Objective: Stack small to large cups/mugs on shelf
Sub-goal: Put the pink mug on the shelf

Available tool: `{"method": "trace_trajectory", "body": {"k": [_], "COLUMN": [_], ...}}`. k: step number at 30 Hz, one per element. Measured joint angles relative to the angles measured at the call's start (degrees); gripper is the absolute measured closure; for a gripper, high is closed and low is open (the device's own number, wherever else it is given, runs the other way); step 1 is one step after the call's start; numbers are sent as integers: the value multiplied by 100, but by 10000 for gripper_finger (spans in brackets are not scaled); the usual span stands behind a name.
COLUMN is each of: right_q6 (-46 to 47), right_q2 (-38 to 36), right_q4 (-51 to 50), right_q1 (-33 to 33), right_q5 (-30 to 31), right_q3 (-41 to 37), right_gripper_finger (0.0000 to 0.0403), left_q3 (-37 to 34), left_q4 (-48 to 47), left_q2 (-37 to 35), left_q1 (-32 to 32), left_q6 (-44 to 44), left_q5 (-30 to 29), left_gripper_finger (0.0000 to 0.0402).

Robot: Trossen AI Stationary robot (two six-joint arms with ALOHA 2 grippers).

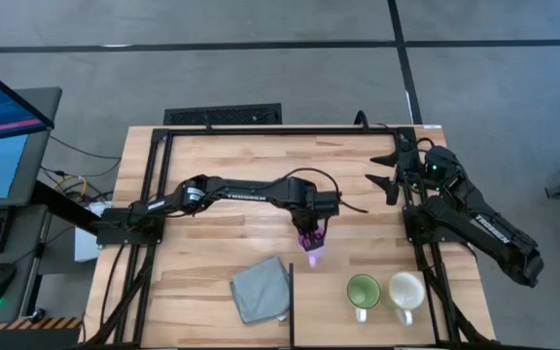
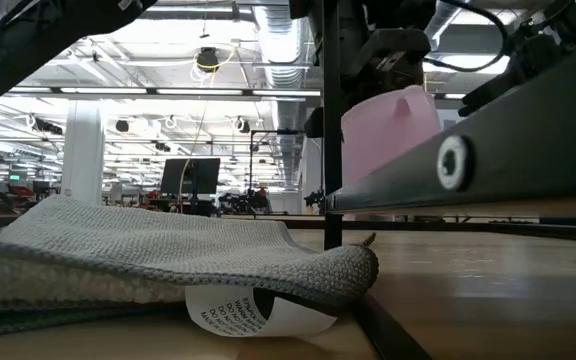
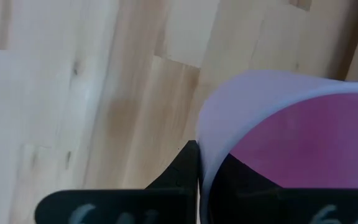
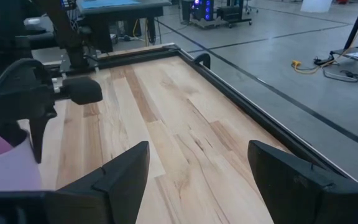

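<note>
Overhead, the left gripper [image 1: 310, 239] has its fingers clamped on the small lilac-purple handled mug [image 1: 310, 241], mid-desk with bare pale wooden desk [image 1: 222, 219] all round. Near the front edge sit a folded grey cloth [image 1: 261, 290], the green mug [image 1: 363, 292] and the cream-white mug [image 1: 405, 291]. Low down, the lilac mug [image 2: 388, 125] hangs clear above the planks. At the right edge, the right gripper [image 4: 197, 171] waits, fingers apart.

3 mugs [image 1: 363, 291], 1 grey cloth [image 1: 261, 290], 2 arms [image 1: 251, 192]
</note>
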Motion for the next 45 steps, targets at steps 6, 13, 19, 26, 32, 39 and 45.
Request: {"method": "trace_trajectory", "body": {"k": [6,13,19,26,32,39,45], "right_q6": [0,0,0,0,0,0,-1], "right_q2": [0,0,0,1,1,2,2], "right_q4": [3,3,1,-1,1,1,2], "right_q1": [0,0,0,0,0,0,0], "right_q5": [0,1,0,0,2,0,1], "right_q3": [0,0,0,0,0,0,-1], "right_gripper_finger": [106,106,106,106,106,106,106], "left_q3": [-88,-168,-322,-398,-598,-678,-682], "left_q4": [75,117,209,267,307,323,424], "left_q2": [-7,-9,-11,-13,-13,-13,-13], "left_q1": [-57,-112,-117,-117,-119,-117,-117], "left_q6": [3,0,-29,-36,-67,-98,-201], "left_q5": [-136,-135,-130,-151,-283,-290,-143], "left_gripper_finger": [401,401,401,401,401,401,391]}}
